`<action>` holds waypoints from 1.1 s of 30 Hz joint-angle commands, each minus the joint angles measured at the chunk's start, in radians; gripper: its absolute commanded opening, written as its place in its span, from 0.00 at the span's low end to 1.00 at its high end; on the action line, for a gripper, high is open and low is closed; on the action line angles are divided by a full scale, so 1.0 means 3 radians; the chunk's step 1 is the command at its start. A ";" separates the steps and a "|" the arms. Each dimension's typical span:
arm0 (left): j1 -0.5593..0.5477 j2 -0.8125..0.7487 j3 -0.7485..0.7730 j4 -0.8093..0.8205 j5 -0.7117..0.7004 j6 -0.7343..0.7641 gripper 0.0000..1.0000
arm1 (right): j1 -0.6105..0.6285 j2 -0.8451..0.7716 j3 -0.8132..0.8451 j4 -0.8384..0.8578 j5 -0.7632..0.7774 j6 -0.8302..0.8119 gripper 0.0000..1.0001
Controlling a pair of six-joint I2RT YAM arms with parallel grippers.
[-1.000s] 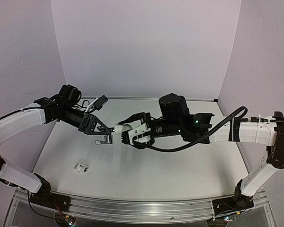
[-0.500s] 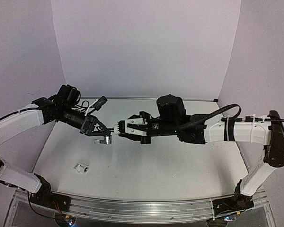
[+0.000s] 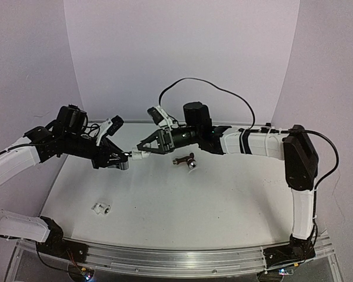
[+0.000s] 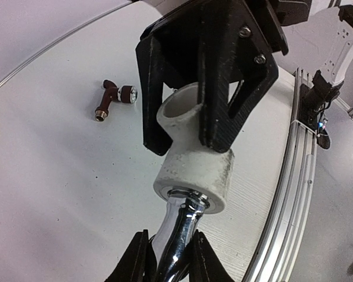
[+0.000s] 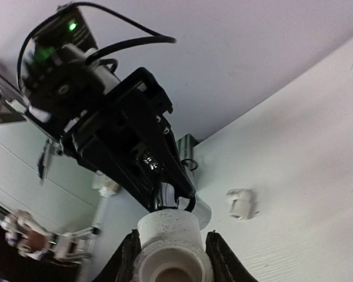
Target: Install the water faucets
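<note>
**Step in hand.** You are mating the first faucet to its fitting, in the air above the counter [image 3: 223, 200]. All positions below are given from the white fitting [image 4: 191, 179].

1. The right claw [image 3: 140, 154] reaches in from the fitting's right. Its black fingers are closed on the fitting's narrower neck and carry it clear of the counter.
2. The left claw [image 3: 120, 160] stands at the fitting's left. It is closed tight on the chrome faucet [image 4: 179, 232], whose shiny stem enters the fitting's wide open end.
3. The dark faucet [image 3: 185, 160] lies on the counter to the fitting's right, beneath the right arm, and no claw touches it.
4. A spare fitting [image 3: 101, 207] lies on the counter, nearer the arm bases than the held fitting and slightly to its left.

**Next move.** In all likelihood, seat the chrome faucet fully. Keep stem and socket on one axis, hold one part fixed and turn or press the other. A tilted stem may bind or slip out of the grip. The dark faucet and the spare fitting appear to be the second pair, not yet begun.

**Not visible.**
- How far the stem sits inside the socket, and whether any thread has caught.
- The chrome faucet's handle: the left wrist view crops it, and the joint is too small overhead.
- In the right wrist view the fitting is cropped at the lower edge and covers the stem.
</note>
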State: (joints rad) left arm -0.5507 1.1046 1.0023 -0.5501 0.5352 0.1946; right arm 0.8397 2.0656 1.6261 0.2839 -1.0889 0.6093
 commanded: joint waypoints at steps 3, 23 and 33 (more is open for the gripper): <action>0.0077 -0.0235 -0.0023 0.0437 -0.0247 0.0001 0.00 | -0.0124 -0.0093 -0.0143 -0.0078 -0.0178 0.1099 0.43; 0.0104 0.0620 0.0495 -0.0392 0.1475 -0.0491 0.00 | 0.0671 -0.1653 -0.1335 -0.0453 0.2146 -0.5081 0.77; 0.0107 0.0722 0.0527 -0.0415 0.1961 -0.0556 0.00 | 0.0870 -0.1474 -0.1406 -0.0271 0.2718 -0.5884 0.77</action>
State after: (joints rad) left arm -0.5232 1.3296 1.0930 -0.6849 1.0096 0.0419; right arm 1.0772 1.5958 1.2137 0.1493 -0.3847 -1.0084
